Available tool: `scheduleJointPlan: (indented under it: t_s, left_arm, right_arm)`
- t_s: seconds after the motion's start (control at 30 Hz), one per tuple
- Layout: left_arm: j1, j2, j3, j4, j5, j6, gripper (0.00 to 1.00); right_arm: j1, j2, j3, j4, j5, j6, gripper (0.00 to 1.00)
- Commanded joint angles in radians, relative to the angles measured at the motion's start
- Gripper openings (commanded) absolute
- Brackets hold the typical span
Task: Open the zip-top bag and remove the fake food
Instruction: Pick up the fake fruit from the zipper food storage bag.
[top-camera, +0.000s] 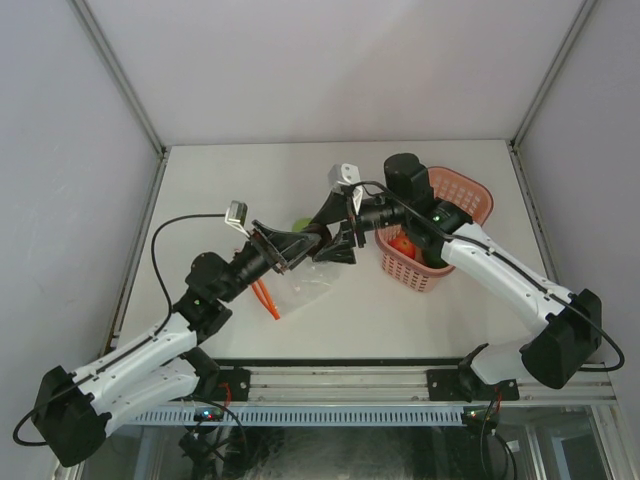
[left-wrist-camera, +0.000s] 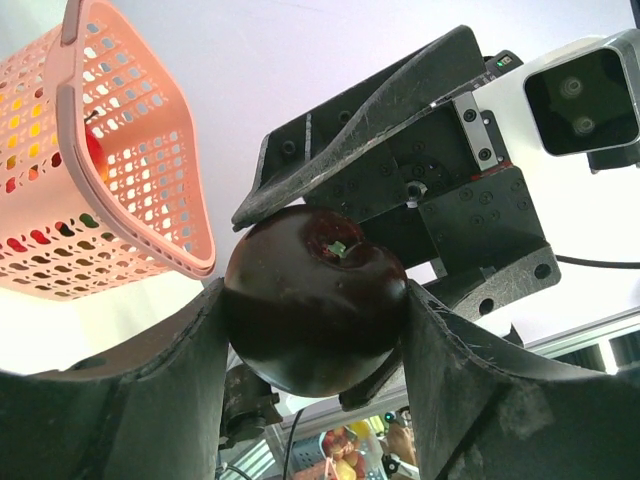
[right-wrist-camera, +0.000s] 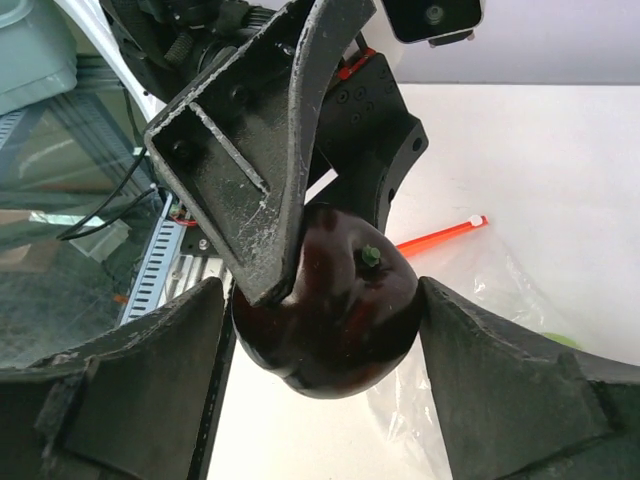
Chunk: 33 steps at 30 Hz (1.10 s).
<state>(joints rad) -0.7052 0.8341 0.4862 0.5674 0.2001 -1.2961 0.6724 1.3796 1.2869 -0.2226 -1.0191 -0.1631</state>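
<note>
A blackish-red round fake fruit (left-wrist-camera: 310, 300) with a small green stem is held in the air between both grippers. My left gripper (left-wrist-camera: 315, 345) is shut on it, a finger on each side. My right gripper (right-wrist-camera: 322, 330) straddles the same fruit (right-wrist-camera: 340, 310) crosswise, its fingers (right-wrist-camera: 470, 370) against it. In the top view the two grippers, left (top-camera: 300, 245) and right (top-camera: 345, 240), meet left of the pink basket (top-camera: 465, 190). The clear zip-top bag (top-camera: 308, 285) lies below them, its orange zip strip (top-camera: 265, 298) open. A light green fruit (top-camera: 298, 224) shows behind the left gripper.
The pink basket holds red (top-camera: 402, 243) and dark green (top-camera: 435, 262) fake food; it also shows in the left wrist view (left-wrist-camera: 150, 150). The bag (right-wrist-camera: 500, 300) and its zip strip (right-wrist-camera: 440, 236) lie on the white table under the left gripper. The table's front edge runs along a metal rail (top-camera: 340, 378).
</note>
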Motion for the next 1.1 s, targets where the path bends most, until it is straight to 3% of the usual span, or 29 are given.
scheduleJointPlan:
  t_s: [0.0, 0.2, 0.3, 0.5, 0.77, 1.07]
  left_arm:
    - [-0.006, -0.018, -0.002, 0.060, -0.026, -0.016, 0.18]
    - [-0.005, -0.018, -0.001, 0.066, -0.019, -0.023, 0.24]
    - [-0.006, -0.025, -0.005, 0.067, -0.020, -0.025, 0.38]
    - [-0.005, -0.041, -0.018, 0.066, -0.029, -0.030, 0.66]
    - [-0.005, -0.061, -0.033, 0.038, -0.042, -0.022, 0.99]
    - [-0.005, -0.151, -0.051, -0.039, -0.092, 0.043, 1.00]
  right_arm:
    - [0.020, -0.021, 0.002, 0.015, 0.013, -0.042, 0.72]
    - [0.032, -0.017, 0.007, 0.006, 0.006, -0.057, 0.47]
    - [0.027, -0.017, 0.007, 0.009, -0.004, -0.047, 0.35]
    - [0.005, -0.022, 0.007, 0.026, -0.034, -0.016, 0.21]
    - [-0.007, -0.021, 0.008, 0.024, -0.058, -0.021, 0.19]
    - [-0.046, -0.037, 0.007, 0.027, -0.092, -0.019, 0.18]
